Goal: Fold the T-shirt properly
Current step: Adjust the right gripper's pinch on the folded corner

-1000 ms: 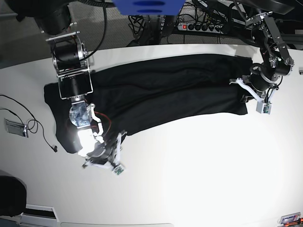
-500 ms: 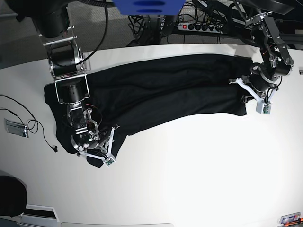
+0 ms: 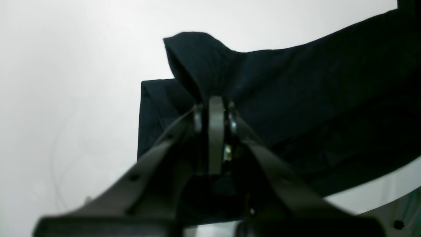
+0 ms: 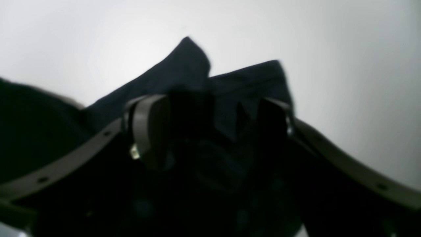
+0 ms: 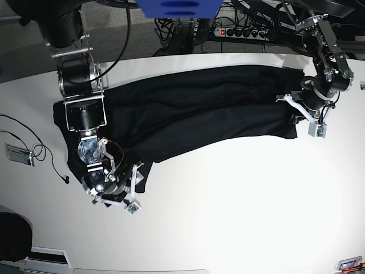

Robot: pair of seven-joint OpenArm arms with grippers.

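Note:
The black T-shirt [image 5: 188, 108] lies spread in a long band across the white table [image 5: 239, 205]. My left gripper [image 5: 292, 114] is at its right end. In the left wrist view it [image 3: 213, 105] is shut on a raised fold of the T-shirt [image 3: 296, 98]. My right gripper [image 5: 126, 184] is at the shirt's lower left corner. In the right wrist view it [image 4: 212, 108] is open, with its fingers [image 4: 151, 128] standing either side of a bunched edge of the T-shirt [image 4: 187, 72].
A thin black cable [image 5: 45, 157] and a small grey device [image 5: 17, 153] lie at the table's left edge. A power strip [image 5: 242, 32] and tangled cables sit behind the table. A blue object [image 5: 177, 7] hangs at the top.
My right gripper stayed at the shirt's lower left corner, opened wider and shifted slightly with the cloth between its fingers. The left gripper has held still.

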